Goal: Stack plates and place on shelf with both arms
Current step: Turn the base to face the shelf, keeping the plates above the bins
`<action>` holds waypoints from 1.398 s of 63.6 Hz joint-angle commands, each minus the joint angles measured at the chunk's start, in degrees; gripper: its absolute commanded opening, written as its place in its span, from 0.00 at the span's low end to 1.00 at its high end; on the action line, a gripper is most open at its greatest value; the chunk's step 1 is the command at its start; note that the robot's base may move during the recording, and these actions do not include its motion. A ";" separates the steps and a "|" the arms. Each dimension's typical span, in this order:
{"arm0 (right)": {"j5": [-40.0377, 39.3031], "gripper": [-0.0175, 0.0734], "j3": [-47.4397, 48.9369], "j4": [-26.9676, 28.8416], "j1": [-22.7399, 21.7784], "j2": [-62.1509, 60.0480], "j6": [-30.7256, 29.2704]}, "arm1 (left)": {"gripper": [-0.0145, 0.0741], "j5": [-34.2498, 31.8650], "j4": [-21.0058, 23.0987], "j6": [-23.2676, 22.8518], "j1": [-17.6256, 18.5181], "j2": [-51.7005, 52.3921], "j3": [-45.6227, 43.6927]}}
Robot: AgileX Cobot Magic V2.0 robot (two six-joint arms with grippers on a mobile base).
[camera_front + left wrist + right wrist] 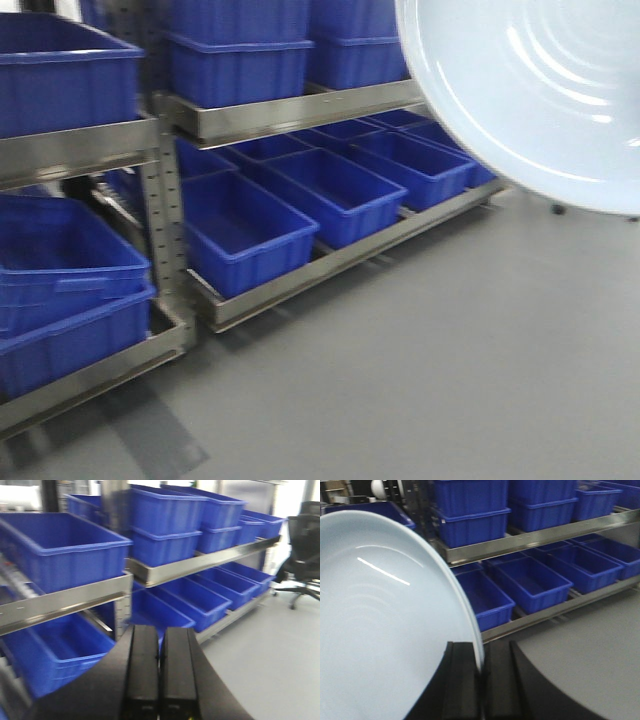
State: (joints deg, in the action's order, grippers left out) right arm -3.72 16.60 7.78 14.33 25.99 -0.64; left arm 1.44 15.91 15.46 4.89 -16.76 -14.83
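Got a plate [380,620] pinched by its rim in the right gripper [481,680], tilted up in the air with the shelf [300,110] behind it, not on it yet. Can't tell if one plate or two stacked. Got the left gripper [160,680] squeezed fully together, facing the blue crates [65,550]. Grey floor [450,380] below, office chair [305,540] way off to the side.

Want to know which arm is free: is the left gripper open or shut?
Shut. On the left gripper, the two black fingers sit pressed together with nothing held between them.
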 commanded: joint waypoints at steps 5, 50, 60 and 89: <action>-6.02 0.25 2.01 -0.07 -0.30 0.04 -0.20 | 0.25 -5.04 0.54 -0.25 0.27 -0.34 -2.01; -6.02 0.25 2.01 -0.07 -0.30 0.04 -0.20 | 0.25 -5.04 0.54 -0.25 0.27 -0.34 -2.01; -6.02 0.25 2.01 -0.07 -0.30 0.04 -0.20 | 0.25 -5.04 0.54 -0.25 0.27 -0.34 -2.01; -5.96 0.25 2.01 -0.07 -0.30 0.10 -0.20 | 0.25 -5.04 0.54 -0.25 0.27 -0.34 -2.01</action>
State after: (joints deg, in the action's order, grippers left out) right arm -3.72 16.60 7.78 14.33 25.99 -0.64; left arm 1.45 15.91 15.46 4.89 -16.76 -14.83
